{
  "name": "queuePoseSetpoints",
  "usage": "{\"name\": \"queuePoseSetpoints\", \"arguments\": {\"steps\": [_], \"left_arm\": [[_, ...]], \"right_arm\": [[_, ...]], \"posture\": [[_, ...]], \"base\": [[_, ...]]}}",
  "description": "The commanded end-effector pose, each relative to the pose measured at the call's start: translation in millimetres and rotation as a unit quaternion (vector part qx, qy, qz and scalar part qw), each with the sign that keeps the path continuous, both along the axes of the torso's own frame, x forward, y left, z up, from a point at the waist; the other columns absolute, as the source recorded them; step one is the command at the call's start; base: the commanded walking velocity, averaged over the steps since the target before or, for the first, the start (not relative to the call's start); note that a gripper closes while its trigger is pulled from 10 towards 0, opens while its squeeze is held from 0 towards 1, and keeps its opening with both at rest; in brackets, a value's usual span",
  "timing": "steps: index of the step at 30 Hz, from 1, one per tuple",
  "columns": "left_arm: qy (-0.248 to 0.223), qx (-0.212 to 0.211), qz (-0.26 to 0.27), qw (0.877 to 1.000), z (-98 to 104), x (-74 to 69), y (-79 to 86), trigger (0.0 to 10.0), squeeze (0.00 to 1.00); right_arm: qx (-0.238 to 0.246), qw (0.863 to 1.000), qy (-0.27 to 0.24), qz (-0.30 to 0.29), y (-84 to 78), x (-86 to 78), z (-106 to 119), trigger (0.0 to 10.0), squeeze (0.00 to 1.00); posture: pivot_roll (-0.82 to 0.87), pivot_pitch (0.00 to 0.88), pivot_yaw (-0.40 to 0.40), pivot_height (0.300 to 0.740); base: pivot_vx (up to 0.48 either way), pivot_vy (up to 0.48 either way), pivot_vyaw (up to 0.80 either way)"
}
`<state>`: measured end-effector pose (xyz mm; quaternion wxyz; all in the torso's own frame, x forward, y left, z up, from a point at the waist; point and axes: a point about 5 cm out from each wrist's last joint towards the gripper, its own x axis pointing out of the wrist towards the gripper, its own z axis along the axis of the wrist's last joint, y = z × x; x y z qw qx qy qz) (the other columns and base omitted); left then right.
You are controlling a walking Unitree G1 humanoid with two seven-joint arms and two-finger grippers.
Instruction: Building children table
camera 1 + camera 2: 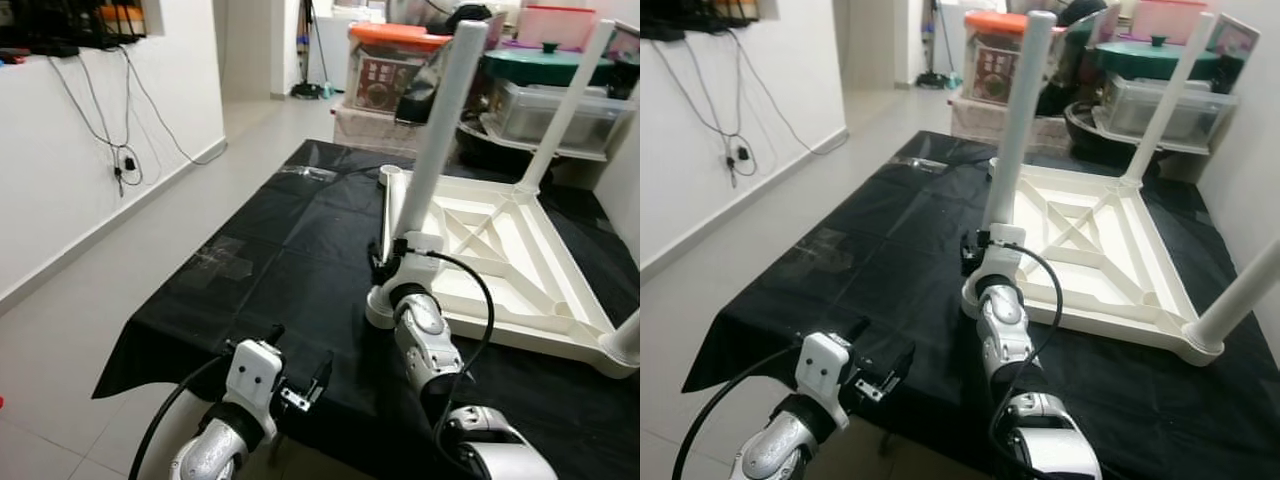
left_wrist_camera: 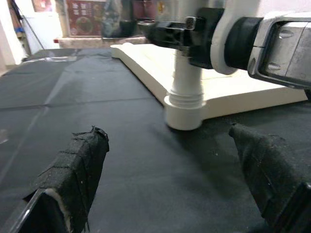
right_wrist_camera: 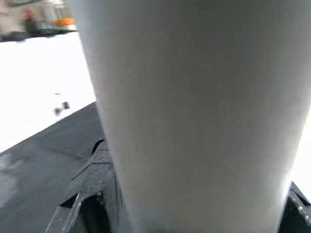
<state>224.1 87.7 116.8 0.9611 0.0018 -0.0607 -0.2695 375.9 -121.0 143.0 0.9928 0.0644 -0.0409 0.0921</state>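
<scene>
A white children's table (image 1: pixel 500 260) lies upside down on a black cloth (image 1: pixel 280 270). A white leg (image 1: pixel 440 130) stands upright in the table's near left corner, and my right gripper (image 1: pixel 388 262) is shut on it just above its base. In the right wrist view the leg (image 3: pixel 194 121) sits between the black fingers (image 3: pixel 95 170). Two more legs stand at the far right corner (image 1: pixel 565 105) and the near right corner (image 1: pixel 625 340). My left gripper (image 1: pixel 297 355) hovers open and empty low over the cloth's front edge, facing the held leg's socket (image 2: pixel 184 104).
Storage boxes and tubs (image 1: pixel 400 60) crowd the space behind the table. A white wall with hanging cables (image 1: pixel 120 160) runs along the left, with bare floor (image 1: pixel 120 270) between it and the cloth. A round socket (image 1: pixel 390 172) marks the table's far left corner.
</scene>
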Motion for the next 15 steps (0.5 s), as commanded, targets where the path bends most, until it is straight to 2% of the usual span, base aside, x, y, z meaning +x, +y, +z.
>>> {"name": "queuePoseSetpoints", "arguments": {"steps": [1,2,3,4,6,8,9,10,11,12,13,14,15], "left_arm": [[0.002,0.006,-0.004,1.000,-2.3,-1.5,-0.6,10.0,0.00],[0.002,0.006,-0.004,1.000,-2.3,-1.5,-0.6,10.0,0.00],[0.002,0.007,-0.005,1.000,-2.3,-1.5,-0.5,10.0,0.00],[0.002,0.007,-0.005,1.000,-2.3,-1.5,-0.5,10.0,0.00],[0.002,0.007,-0.005,1.000,-2.2,-1.4,-0.2,10.0,0.00],[0.001,0.007,-0.005,1.000,-2.0,-1.2,-0.1,10.0,0.00],[0.001,0.008,-0.005,1.000,-2.0,-1.2,-0.1,10.0,0.00],[0.001,0.008,-0.005,1.000,-2.0,-1.2,-0.1,10.0,0.00],[0.001,0.008,-0.005,1.000,-2.1,-1.1,-0.2,10.0,0.00],[0.001,0.008,-0.005,1.000,-2.1,-1.1,-0.2,10.0,0.00],[0.001,0.008,-0.005,1.000,-2.1,-1.1,-0.3,10.0,0.00],[0.001,0.008,-0.005,1.000,-2.1,-1.1,-0.3,10.0,0.00],[0.001,0.008,-0.006,1.000,-2.3,-1.3,-0.4,10.0,0.00]], "right_arm": [[-0.025,0.990,-0.001,0.139,16.7,-2.8,2.1,10.0,0.00],[-0.025,0.990,-0.001,0.139,16.7,-2.8,2.1,10.0,0.00],[-0.027,0.977,0.013,0.209,18.0,-4.9,0.6,10.0,0.00],[-0.027,0.977,0.013,0.209,18.0,-4.9,0.6,10.0,0.00],[-0.030,0.939,0.037,0.340,17.8,-7.7,4.2,10.0,0.00],[-0.046,0.915,0.041,0.398,18.7,-8.7,9.3,10.0,0.00],[-0.053,0.906,0.043,0.419,20.0,-9.4,10.8,10.0,0.00],[-0.053,0.906,0.043,0.419,20.0,-9.4,10.8,10.0,0.00],[-0.065,0.891,0.045,0.447,22.4,-11.3,11.6,10.0,0.00],[-0.065,0.891,0.045,0.447,22.4,-11.3,11.6,10.0,0.00],[-0.073,0.880,0.046,0.468,23.7,-12.5,11.8,10.0,0.00],[-0.073,0.880,0.046,0.468,23.7,-12.5,11.8,10.0,0.00],[-0.076,0.866,0.046,0.492,26.9,-14.2,11.7,10.0,0.00]], "posture": [[0.20,0.000,-0.080,0.740],[0.20,0.000,-0.080,0.740],[0.20,0.000,-0.080,0.740],[0.20,0.000,-0.080,0.740],[0.20,0.000,-0.080,0.740],[0.21,0.000,-0.080,0.740],[0.21,0.000,-0.080,0.740],[0.21,0.000,-0.080,0.740],[0.21,0.000,-0.083,0.740],[0.21,0.000,-0.083,0.740],[0.21,0.000,-0.083,0.740],[0.21,0.000,-0.083,0.740],[0.21,0.000,-0.081,0.740]], "base": [[0.000,0.000,0.00],[0.000,0.000,0.00],[0.000,0.000,0.00],[0.000,0.000,0.00],[0.000,0.000,0.00],[0.000,0.000,0.00],[0.000,0.000,0.00],[0.000,0.000,0.00],[0.000,0.000,0.00],[0.000,0.000,0.00],[0.000,0.000,0.00],[0.000,0.000,0.00],[0.000,0.000,0.00]]}}
